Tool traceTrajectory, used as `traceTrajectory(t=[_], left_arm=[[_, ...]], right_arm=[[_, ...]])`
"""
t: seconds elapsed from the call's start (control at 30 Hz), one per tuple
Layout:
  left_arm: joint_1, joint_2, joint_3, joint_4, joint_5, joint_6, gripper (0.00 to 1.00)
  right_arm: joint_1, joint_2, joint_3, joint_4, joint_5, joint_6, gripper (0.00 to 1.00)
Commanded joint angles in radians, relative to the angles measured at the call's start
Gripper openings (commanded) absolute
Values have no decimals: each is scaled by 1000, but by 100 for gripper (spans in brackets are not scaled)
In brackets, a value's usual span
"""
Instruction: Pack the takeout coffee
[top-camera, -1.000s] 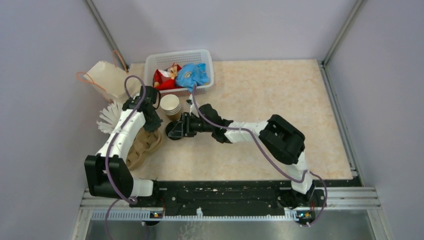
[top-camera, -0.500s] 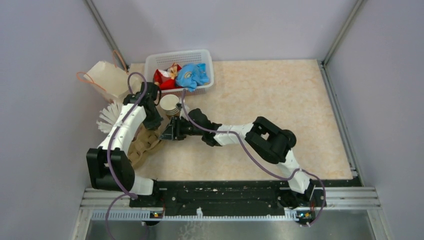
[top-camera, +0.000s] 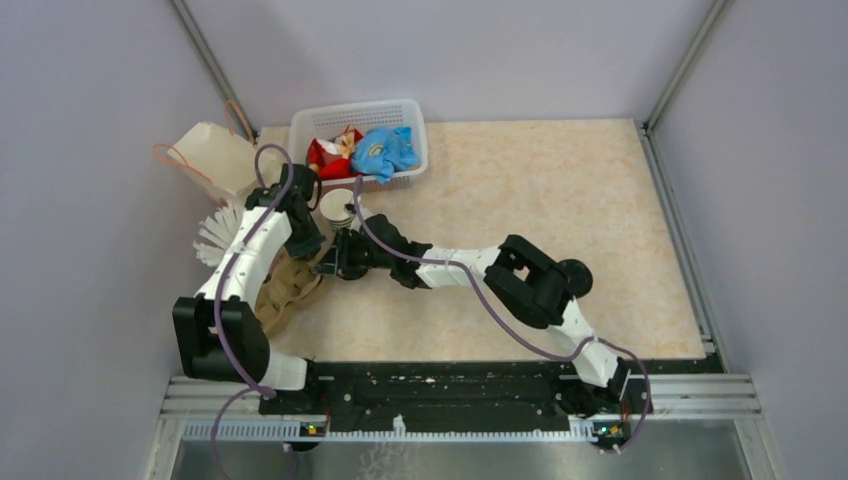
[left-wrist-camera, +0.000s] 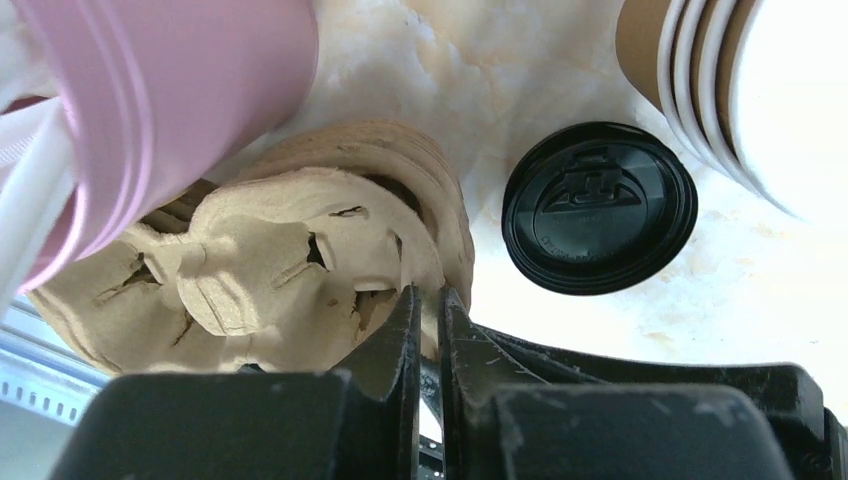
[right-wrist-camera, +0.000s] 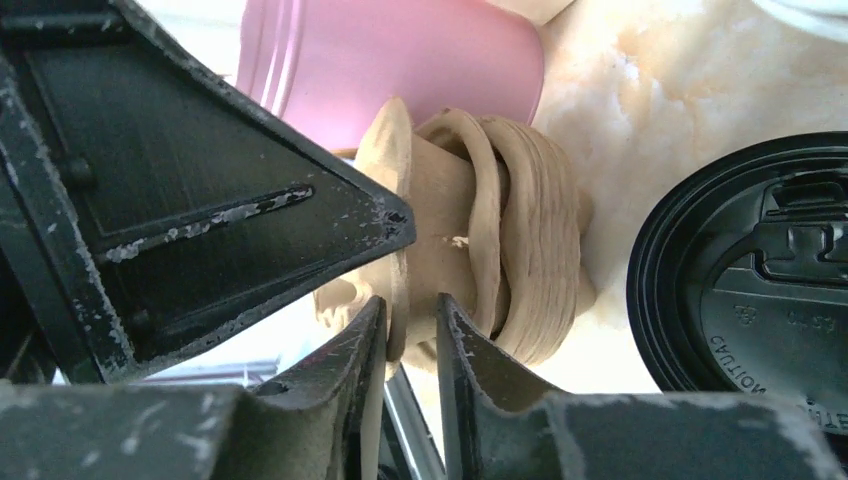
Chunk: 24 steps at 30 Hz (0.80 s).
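No lidded kraft cup shows, so the takeout coffee is out of view. A stack of beige pulp cup carriers lies at the table's left. My left gripper is shut on the edge of the top carrier. From the right, my right gripper pinches the thin rim of that same carrier, with the left gripper's finger close above. In the top view the left gripper and the right gripper meet at the stack's right end. A black lid lies beside it; no cup shows under it.
A stack of lidless brown cups stands just behind the grippers. A pink cup with white straws lies left of the carriers. A white basket of snack packs and a paper bag sit at the back left.
My right arm has stretched further left, bringing its gripper from the black lid to the carrier stack, and its jaws have narrowed. The left jaws have tightened a little on the carrier.
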Motion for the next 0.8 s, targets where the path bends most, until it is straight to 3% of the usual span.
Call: traceTrajectory(t=[0.0, 0.1, 0.23, 0.37, 0.6, 0.77], left_arm=[[5, -23, 45, -11, 10, 9, 3], [5, -29, 54, -27, 10, 4, 8], [5, -46, 115, -66, -1, 14, 38], [5, -72, 225, -128, -4, 23, 59], [5, -200, 365, -132, 105, 43, 79], [5, -285, 444, -66, 263, 81, 87]], right_arm=[[27, 16, 103, -111, 93, 33, 14], [29, 8, 107, -119, 96, 85, 0], [32, -24, 93, -127, 98, 116, 0], [32, -36, 114, -134, 77, 146, 0], [27, -99, 112, -159, 74, 231, 0], [16, -148, 132, -197, 65, 239, 0]])
